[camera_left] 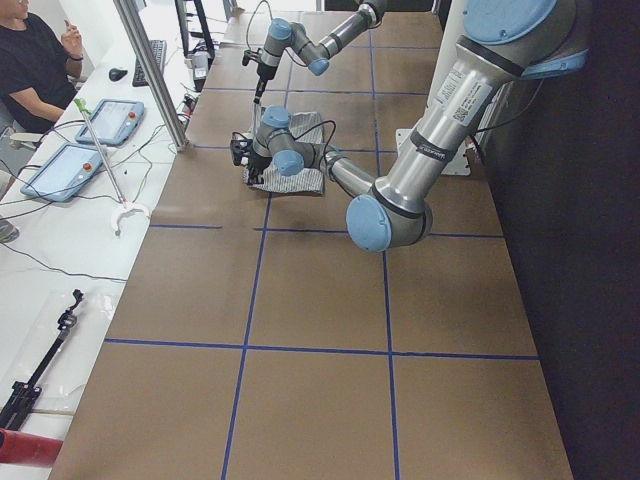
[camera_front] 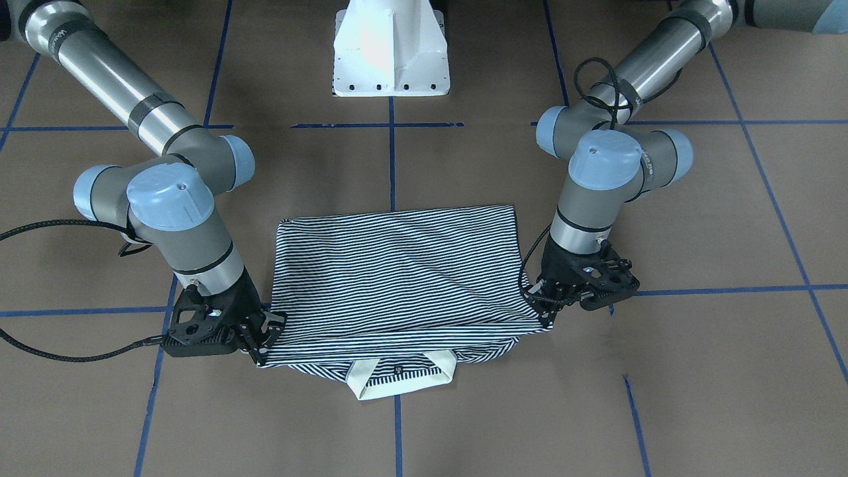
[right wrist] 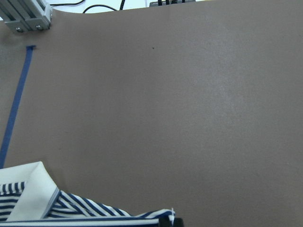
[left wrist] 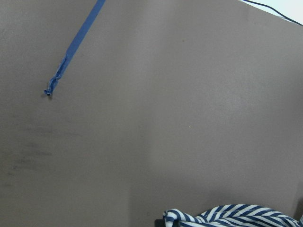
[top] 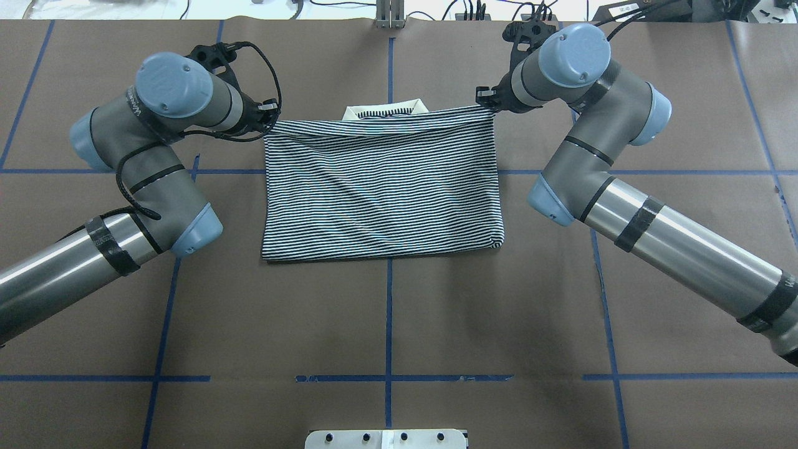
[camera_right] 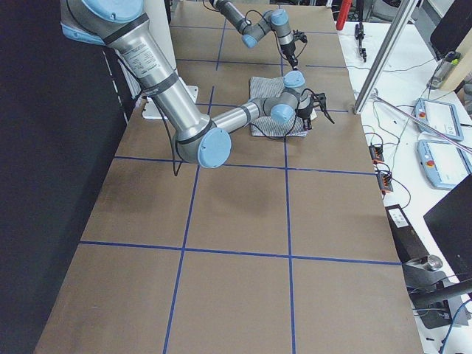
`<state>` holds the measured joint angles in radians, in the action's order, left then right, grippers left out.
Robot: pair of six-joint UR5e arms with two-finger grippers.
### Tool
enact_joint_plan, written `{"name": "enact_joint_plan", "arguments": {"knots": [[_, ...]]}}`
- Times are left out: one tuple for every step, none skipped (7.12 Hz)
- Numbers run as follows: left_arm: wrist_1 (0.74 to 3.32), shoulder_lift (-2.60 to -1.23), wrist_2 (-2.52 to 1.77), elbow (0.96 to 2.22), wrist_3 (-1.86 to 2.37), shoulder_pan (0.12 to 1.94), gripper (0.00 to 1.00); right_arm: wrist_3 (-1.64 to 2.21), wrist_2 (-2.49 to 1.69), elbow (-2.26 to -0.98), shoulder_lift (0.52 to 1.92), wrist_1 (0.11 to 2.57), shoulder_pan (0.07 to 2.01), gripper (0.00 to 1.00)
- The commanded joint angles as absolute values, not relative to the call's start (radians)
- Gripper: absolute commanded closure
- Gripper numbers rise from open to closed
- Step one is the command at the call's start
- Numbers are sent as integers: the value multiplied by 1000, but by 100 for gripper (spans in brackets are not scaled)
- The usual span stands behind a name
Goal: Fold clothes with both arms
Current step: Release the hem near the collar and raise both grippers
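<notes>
The clothes are one navy-and-white striped polo shirt, lying flat on the brown table and folded in half. Its cream collar peeks out past the folded-over edge on the far side from the robot. My left gripper is shut on one corner of that upper edge. At the other corner my right gripper is shut too. Both hold the edge low over the table, stretched between them. Each wrist view shows only a bit of striped cloth at its bottom rim.
The white pedestal stands at the robot's side of the table. Blue tape lines cross the brown surface. Beyond the far edge run cables and a metal frame post; a seated person and tablets are at a side bench.
</notes>
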<state>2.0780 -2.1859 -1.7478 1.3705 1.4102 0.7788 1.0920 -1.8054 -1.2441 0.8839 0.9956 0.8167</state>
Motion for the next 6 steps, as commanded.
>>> {"name": "enact_joint_plan", "arguments": {"knots": [[2074,-2189,-1741,1370,1416,775,1,1091,-1809,-1244,885,996,816,0],[2072,-2186,-1741,1394,1416,775,0,1088,-1818,-1244,887,996,816,0],[2074,-2181,-1743,1397,1413,775,0,1092,-1824,-1246,885,996,816,0],[2071,-2177,-1747,1419,1413,778,0,1101,-1859,-1264,885,996,818,0],[2063,-2166,-1747,1469,1414,779,0,1136,-1911,-1340,926,1008,816,0],[2057,-2149,-1747,1517,1417,778,0,1232,-1916,-1455,1031,1011,775,0]]}}
